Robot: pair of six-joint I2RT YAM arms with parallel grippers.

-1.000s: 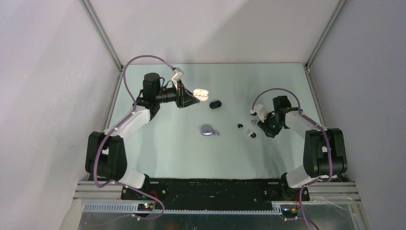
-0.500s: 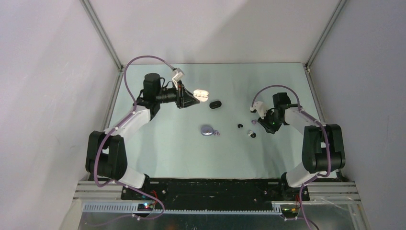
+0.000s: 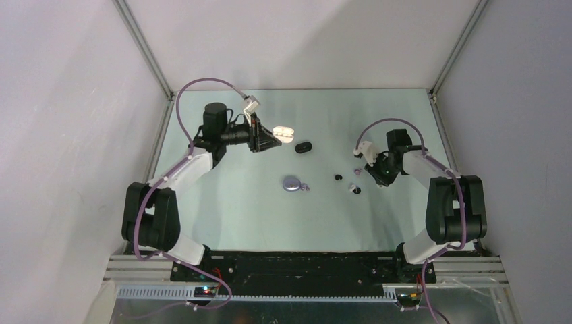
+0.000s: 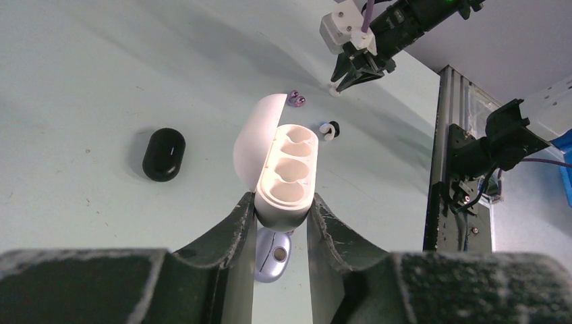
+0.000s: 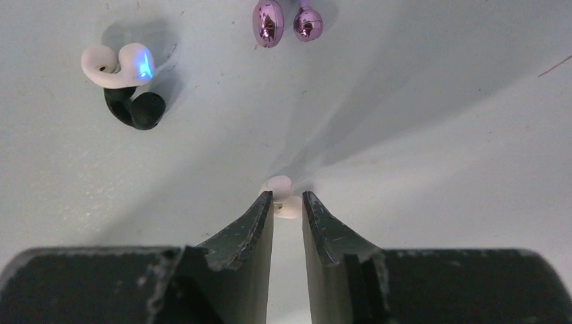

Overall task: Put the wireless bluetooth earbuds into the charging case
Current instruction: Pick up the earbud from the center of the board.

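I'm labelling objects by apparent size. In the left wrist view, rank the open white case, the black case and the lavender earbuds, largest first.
1. open white case, but it is nearest the camera, so its lead is unsure.
2. black case.
3. lavender earbuds, smallest and farthest.

pale green tabletop [image 3: 236, 223], plain white walls [image 3: 67, 135], aluminium frame posts [image 3: 145, 50] at the back corners

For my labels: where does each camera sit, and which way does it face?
Top external: above and behind, looking down at the table; both arms show.
Left wrist: looks along the left pincer, shut on the open white case, toward the right pincer.
Right wrist: looks down past the right pincer at a white earbud by its tips.
Shared: both wrist views show the lavender earbuds.
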